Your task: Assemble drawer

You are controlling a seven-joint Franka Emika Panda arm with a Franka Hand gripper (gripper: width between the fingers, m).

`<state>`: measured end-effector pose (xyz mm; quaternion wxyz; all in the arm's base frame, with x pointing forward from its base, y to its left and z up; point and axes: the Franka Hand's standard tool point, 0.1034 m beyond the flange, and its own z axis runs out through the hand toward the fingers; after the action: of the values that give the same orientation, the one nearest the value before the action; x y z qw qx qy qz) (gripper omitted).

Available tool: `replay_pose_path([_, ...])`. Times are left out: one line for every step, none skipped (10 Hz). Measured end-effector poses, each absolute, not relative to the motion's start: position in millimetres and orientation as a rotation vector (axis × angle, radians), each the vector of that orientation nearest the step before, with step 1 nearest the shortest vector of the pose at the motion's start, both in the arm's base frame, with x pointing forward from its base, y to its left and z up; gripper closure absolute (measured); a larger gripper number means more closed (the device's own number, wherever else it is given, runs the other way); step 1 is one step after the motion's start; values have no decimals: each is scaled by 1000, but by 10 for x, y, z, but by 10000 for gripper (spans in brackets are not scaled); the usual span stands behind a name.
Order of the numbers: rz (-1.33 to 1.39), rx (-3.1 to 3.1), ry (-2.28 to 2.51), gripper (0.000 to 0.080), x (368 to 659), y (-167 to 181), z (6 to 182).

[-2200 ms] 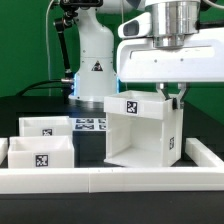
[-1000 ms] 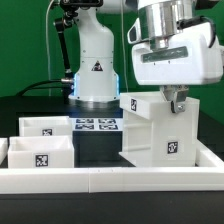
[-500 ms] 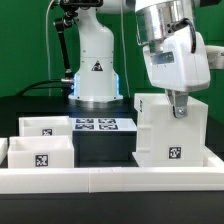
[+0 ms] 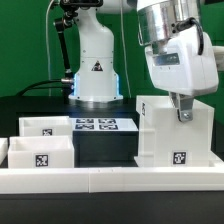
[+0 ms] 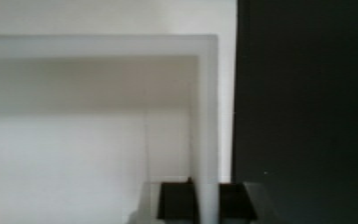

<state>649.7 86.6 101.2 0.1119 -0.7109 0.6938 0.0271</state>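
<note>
Jaws pinch one thin wall [image 5: 208, 120] of the drawer box [image 4: 165, 135] (narrow hold); it may pivot, striking the bench [image 4: 30, 105].

Rotation of the drawer housing [image 4: 165, 130] gripped below the end effector [image 4: 183, 114]: open face formerly forward, closed tagged wall now.

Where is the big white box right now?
The big white box is on the exterior view's right, held at its top wall by the gripper, beside the marker board.
</note>
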Motion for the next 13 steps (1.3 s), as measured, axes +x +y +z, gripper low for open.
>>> replay_pose_path([102, -2095, 2042, 760, 6489, 866, 1010])
replay_pose_path([103, -2096, 2041, 760, 6486, 871, 1010])
replay_pose_path([102, -2097, 2039, 760, 6484, 874, 1005])
replay_pose_path([102, -2100, 2037, 581, 6483, 876, 1003])
replay_pose_path([101, -2107, 2030, 446, 6482, 881, 1003])
replay_pose_path([89, -2184, 1942, 446, 6454, 896, 1026])
replay_pose_path([89, -2225, 1890, 263, 6406, 936, 1087])
replay_pose_path([73, -2292, 1800, 185, 6372, 941, 1162])
replay_pose_path([54, -2352, 1710, 185, 6342, 918, 1243])
replay_pose_path([34, -2406, 1620, 156, 6297, 876, 1343])
replay_pose_path([30, -2446, 1556, 151, 6238, 858, 1426])
replay_pose_path([29, -2452, 1546, 151, 6208, 879, 1450])
replay_pose_path([32, -2454, 1546, 150, 6205, 885, 1432])
